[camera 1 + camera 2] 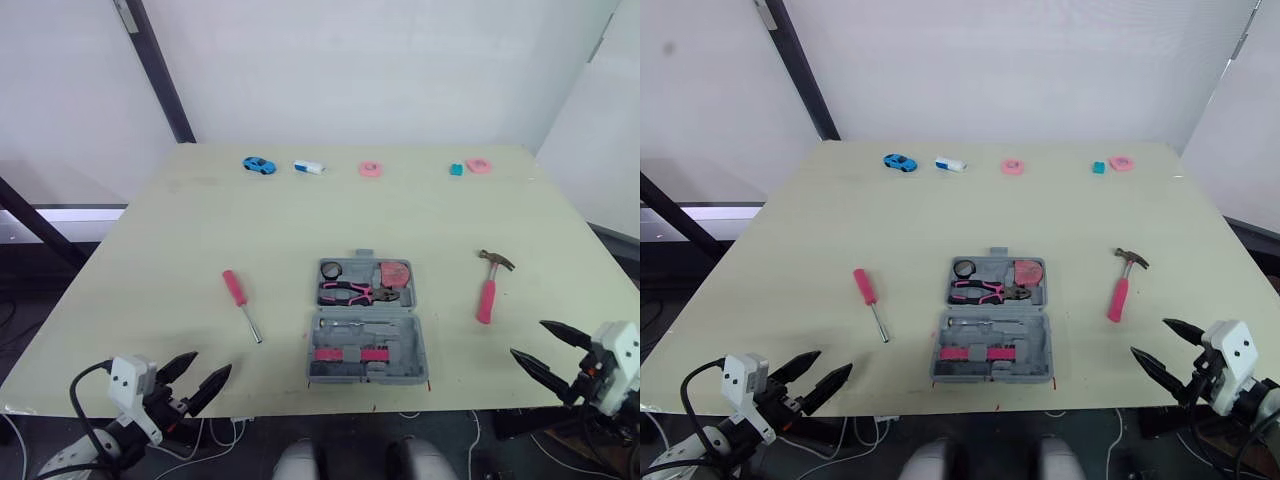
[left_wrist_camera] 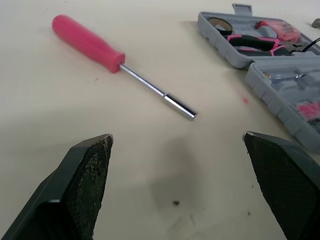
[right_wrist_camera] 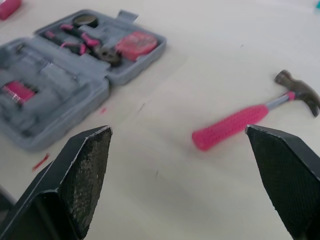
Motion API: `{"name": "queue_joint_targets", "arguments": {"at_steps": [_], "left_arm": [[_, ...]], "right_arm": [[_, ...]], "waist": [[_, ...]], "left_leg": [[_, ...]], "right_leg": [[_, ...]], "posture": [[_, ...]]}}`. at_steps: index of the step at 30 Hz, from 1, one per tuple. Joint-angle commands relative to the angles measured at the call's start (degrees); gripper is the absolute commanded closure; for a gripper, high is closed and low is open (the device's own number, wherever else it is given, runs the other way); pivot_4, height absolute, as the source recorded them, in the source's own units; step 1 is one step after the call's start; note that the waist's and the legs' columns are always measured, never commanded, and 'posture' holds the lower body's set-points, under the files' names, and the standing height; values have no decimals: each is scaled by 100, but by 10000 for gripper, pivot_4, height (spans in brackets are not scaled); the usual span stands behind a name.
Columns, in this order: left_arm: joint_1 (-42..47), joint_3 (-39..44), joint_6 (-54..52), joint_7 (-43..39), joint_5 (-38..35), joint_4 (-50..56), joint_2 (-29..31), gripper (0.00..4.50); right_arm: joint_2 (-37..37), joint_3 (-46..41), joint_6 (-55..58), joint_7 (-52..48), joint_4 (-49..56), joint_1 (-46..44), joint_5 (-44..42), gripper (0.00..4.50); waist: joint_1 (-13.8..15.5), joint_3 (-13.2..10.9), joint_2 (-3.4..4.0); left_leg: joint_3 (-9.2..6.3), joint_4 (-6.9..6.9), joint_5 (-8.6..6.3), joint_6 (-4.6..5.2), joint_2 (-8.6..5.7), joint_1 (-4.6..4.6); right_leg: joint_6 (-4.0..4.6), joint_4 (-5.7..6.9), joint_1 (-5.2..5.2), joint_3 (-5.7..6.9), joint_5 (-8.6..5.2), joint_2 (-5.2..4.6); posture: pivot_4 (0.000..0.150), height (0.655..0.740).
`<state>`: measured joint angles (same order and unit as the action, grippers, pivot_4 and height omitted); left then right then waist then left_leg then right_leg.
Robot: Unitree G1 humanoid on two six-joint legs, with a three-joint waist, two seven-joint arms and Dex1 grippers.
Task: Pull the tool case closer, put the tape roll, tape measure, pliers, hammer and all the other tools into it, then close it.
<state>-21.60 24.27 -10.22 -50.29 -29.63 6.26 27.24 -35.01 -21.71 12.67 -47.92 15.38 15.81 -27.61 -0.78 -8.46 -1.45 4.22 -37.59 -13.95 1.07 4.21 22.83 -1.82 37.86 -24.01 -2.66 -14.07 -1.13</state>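
An open grey tool case (image 1: 366, 320) lies at the table's near middle. Its far half holds a black tape roll (image 1: 331, 268), pink-handled pliers (image 1: 358, 293) and a pink tape measure (image 1: 394, 273). The near half holds bits. A pink-handled screwdriver (image 1: 241, 302) lies left of the case, and a pink-handled hammer (image 1: 489, 287) lies to its right. My left gripper (image 1: 196, 380) hangs open at the near left edge, short of the screwdriver (image 2: 120, 62). At the near right edge my right gripper (image 1: 548, 350) is open, short of the hammer (image 3: 250, 118).
Along the table's far edge lie a blue toy car (image 1: 259, 165), a white and blue block (image 1: 309, 167), a pink ring (image 1: 371, 169), a teal block (image 1: 456, 169) and another pink ring (image 1: 479, 165). A dark post (image 1: 160, 70) leans behind the table at the back left.
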Motion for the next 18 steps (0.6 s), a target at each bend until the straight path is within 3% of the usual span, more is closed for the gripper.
{"name": "queue_joint_targets", "arguments": {"at_steps": [1,6,10,14,18], "left_arm": [[255,-124,-117,21,-271,609,61,517],[639,-614,-347,-227,-378,1211,295,517],[990,-999,-537,-395,-515,1677,488,517],[1269,-1255,-677,-439,-563,1990,666,517],[1698,-1395,-983,-343,-833,2213,697,517]], "right_arm": [[151,335,564,845,510,-589,123,0],[578,1027,1742,2457,216,-1916,936,0],[1250,1043,2684,3921,-413,-2846,1496,0],[1676,621,2991,4551,-1423,-3578,1458,0],[1712,573,2540,4826,-2832,-4321,1646,0]], "waist": [[2,1,1],[-7,2,-2],[0,2,-2],[-2,1,0],[-34,0,1]], "left_leg": [[0,0,0,0,0,-1],[10,12,1,0,-8,1],[12,17,1,0,-12,7],[31,20,2,0,-16,15],[49,21,2,1,-19,17]], "right_leg": [[1,2,0,0,1,1],[27,-2,-5,-7,16,4],[29,0,-12,-11,17,11],[29,0,-16,-12,17,16],[26,0,-21,-22,18,17]], "posture": [[1500,7400],[1500,7400],[1500,7400],[1500,7400],[1500,7400]]}}
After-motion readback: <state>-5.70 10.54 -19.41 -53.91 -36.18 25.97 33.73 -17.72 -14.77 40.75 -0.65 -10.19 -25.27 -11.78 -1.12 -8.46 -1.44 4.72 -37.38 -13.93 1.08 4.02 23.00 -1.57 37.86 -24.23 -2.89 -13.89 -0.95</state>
